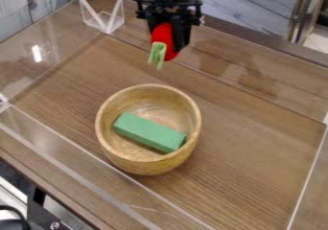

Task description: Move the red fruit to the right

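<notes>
1. One clear plastic wall (167, 207) runs along the nearest edge of the wood-grain table (256, 109), glossy and see-through, with matching clear sides at the left and right.
2. Just behind that wall sits a round, light wooden bowl (109, 143) with a smooth, thick rim; a green rectangular block (149, 133) lies flat inside it, slanted across the bottom.
3. Beyond the bowl the table is bare brown laminate, shiny enough to catch pale reflections.
4. Above the table behind the bowl hangs the black gripper (167, 42), pointing almost straight down, its dark fingers closed on the small glossy red strawberry-shaped fruit (166, 36).
5. That fruit is lifted clear of the surface, its light green leafy end (156, 55) poking out below the fingers, up and behind the bowl's far rim.
6. Farthest back, a small clear plastic corner piece (103, 13) stands at the left, with grey planking behind; no writing is readable anywhere.
</notes>
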